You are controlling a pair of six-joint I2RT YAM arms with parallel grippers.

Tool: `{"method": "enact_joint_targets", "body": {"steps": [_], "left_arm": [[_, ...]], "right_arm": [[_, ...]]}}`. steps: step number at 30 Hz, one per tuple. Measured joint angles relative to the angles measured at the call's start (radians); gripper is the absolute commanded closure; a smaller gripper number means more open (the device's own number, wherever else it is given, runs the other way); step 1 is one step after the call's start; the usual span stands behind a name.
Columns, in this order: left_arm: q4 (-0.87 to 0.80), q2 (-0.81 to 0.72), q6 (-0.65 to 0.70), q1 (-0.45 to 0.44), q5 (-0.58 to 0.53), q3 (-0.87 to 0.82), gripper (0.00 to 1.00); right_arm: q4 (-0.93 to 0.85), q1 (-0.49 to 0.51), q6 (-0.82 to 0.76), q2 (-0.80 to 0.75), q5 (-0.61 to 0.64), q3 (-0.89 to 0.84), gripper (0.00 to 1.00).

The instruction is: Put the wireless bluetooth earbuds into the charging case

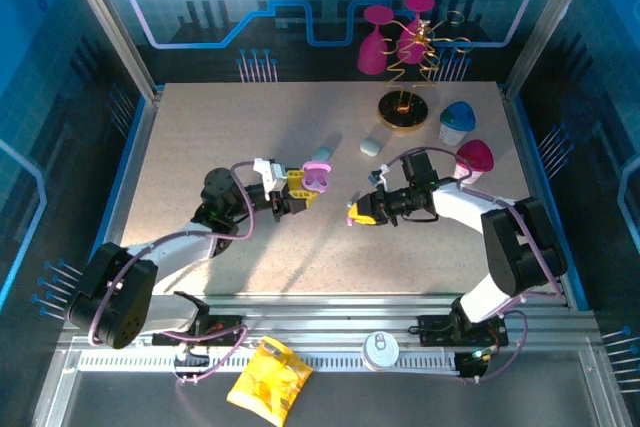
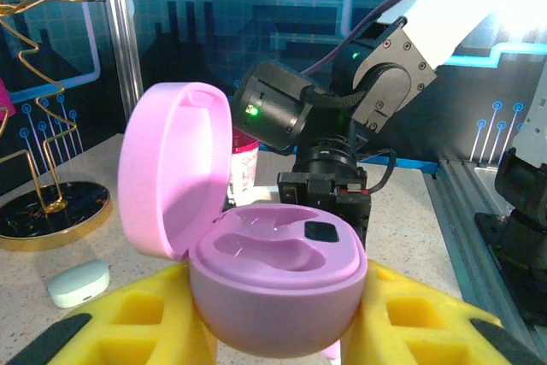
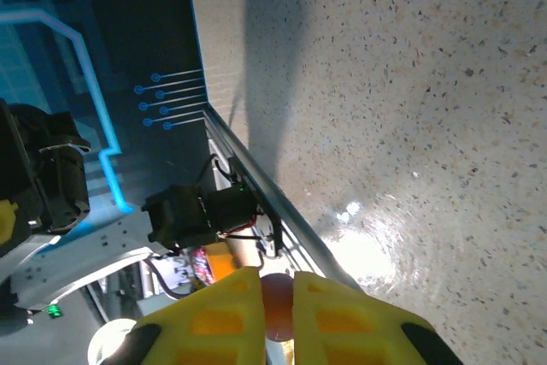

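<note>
A pink charging case (image 1: 317,177) sits between the yellow fingers of my left gripper (image 1: 300,189), left of the table's middle. In the left wrist view the charging case (image 2: 278,271) has its lid up and both wells empty, and my left gripper (image 2: 278,335) is shut on its base. My right gripper (image 1: 355,213) faces it from the right, a short gap away and tilted sideways. In the right wrist view my right gripper (image 3: 276,284) is shut on a small rounded reddish-purple earbud (image 3: 276,307), held above the speckled table.
A pale closed pebble case (image 1: 372,142) lies behind the grippers. A gold wire stand (image 1: 404,107), a blue-lidded cup (image 1: 458,122) and a pink-lidded cup (image 1: 473,159) stand at the back right. A yellow bag (image 1: 268,379) and a can (image 1: 380,350) rest on the front rail.
</note>
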Motion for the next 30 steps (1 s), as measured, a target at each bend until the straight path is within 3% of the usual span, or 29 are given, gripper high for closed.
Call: {"method": "enact_joint_targets", "body": {"steps": [15,21,30], "left_arm": [[-0.014,-0.005,0.015,0.0,-0.022,-0.013,0.68],[0.056,0.011,0.015,0.0,-0.077,-0.028,0.68],[0.204,0.119,0.039,-0.014,-0.262,-0.04,0.68]], "right_arm": [[0.572,-0.019,0.46,0.048,-0.103,-0.161,0.92],[0.672,-0.019,0.565,-0.028,-0.081,-0.187,0.92],[0.711,-0.01,0.628,-0.176,-0.035,-0.152,0.92]]}}
